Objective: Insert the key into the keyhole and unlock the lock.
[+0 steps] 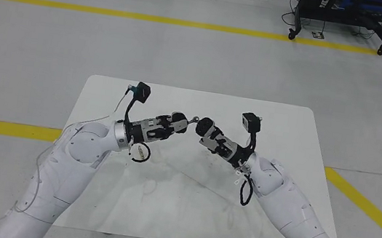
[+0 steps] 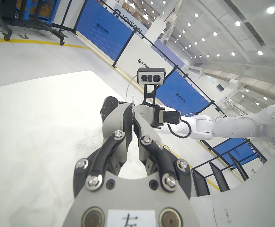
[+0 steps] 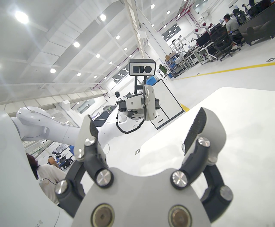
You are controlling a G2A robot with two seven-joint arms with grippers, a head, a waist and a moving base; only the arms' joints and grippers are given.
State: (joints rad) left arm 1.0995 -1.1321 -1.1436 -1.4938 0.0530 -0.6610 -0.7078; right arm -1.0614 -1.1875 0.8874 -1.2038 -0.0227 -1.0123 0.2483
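- White counter (image 1: 286, 121), with rounded corners and a smooth top.
- Faint dark scuff marks (image 2: 90, 139) speckle its surface.
- Yellow floor stripes (image 1: 6, 127) meet it at 9 and 3 o'clock.

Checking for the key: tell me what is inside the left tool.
A thin metal sliver pokes out of the shut left tool; its gripped part is covered by the pads.

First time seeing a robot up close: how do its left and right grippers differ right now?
The left gripper is shut, fingers pressed together; the right gripper is spread wide open. The left pinches a thin metal strip, seemingly the key; the right holds nothing. Shared: same grey fingers with black ribbed pads, both over the white table, facing each other closely.
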